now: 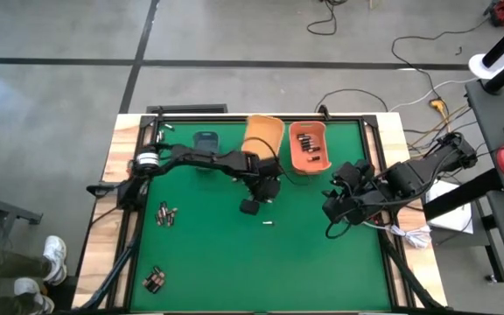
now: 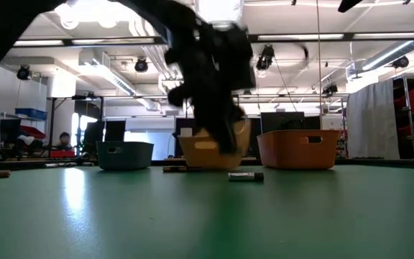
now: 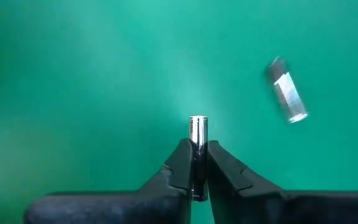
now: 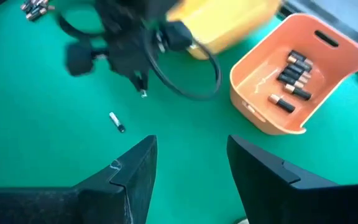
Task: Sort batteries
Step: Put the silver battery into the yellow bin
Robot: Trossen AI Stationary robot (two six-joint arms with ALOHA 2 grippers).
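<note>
Worktop: green mat (image 1: 234,262) in a wooden frame, grey floor all round; a person's shoes show at the floor edge.
Near edge: small cluster of batteries (image 1: 154,279) lying at the left front of the mat.
Left side, further in: second cluster of batteries (image 1: 166,213) lying on the mat.
Centre: one loose battery (image 1: 268,224) lying on the mat, apart from the rest; seen also in the left wrist view (image 3: 287,98).
Left tool (image 3: 197,155): over the mat's centre, just behind the loose battery, fingers pressed together on a silvery battery (image 3: 198,130) that sticks out past the fingertips.
Right tool (image 4: 191,158): over the right side of the mat, fingers spread, nothing between them.
Far edge, left: grey-blue bin (image 1: 206,141), partly under the left arm.
Far edge, middle: yellow-orange bin (image 1: 263,133).
Far edge, right: orange bin (image 1: 309,147) with several batteries (image 4: 293,71) lying inside it.
Beyond: cables on the floor behind the worktop.
</note>
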